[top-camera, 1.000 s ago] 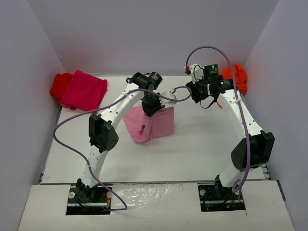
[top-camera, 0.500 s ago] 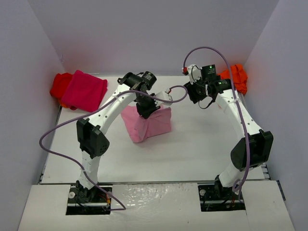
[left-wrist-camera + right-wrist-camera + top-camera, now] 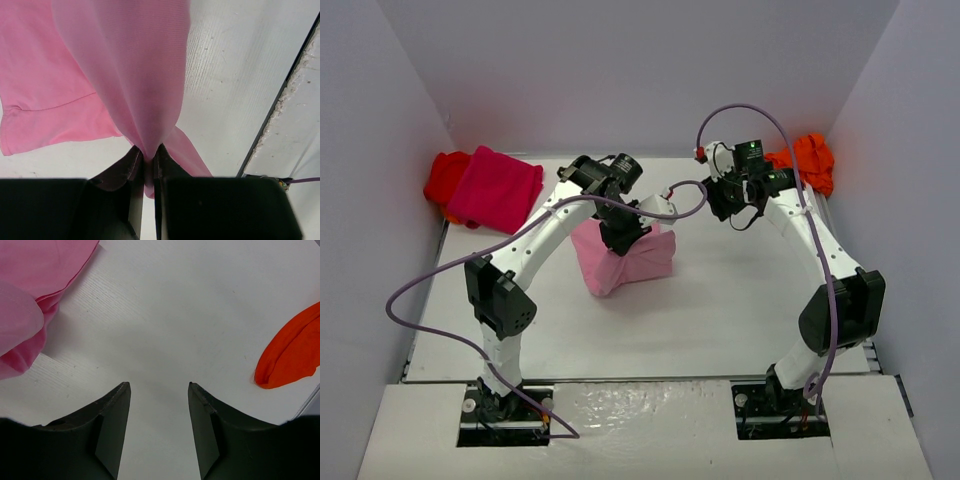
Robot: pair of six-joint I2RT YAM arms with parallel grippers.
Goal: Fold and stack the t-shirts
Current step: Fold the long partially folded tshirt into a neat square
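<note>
Pale walls box in a white surface. Reading from the left, the far left corner holds the red t-shirt, with the magenta t-shirt lying folded on top and overlapping its right side. Next comes the left gripper, out over the middle of the surface. Its jaws are closed to a narrow pinch on a gathered fold of the light pink t-shirt. The cloth falls from the pinch in a taut drape, its lower part resting on the surface as a roughly square bundle. Just beside that bundle's right edge, not touching it, hangs the right gripper, its jaws about half spread with nothing between them. Beyond it, at the far right wall, the orange t-shirt lies crumpled and unfolded.

The relation that matters, as I judge it, is this: the pink bundle hangs directly under the left gripper, and the magenta-on-red pile lies to that gripper's left and a little farther back, well apart, with bare surface between. The left arm is plainly the nearer one to that pile, so carrying the pink shirt over looks like its job. The pinch takes only one gathered edge, so the folds could slip open on the way. The orange shirt lies near the right gripper, to its right and behind it, which makes that arm the natural one for it
</note>
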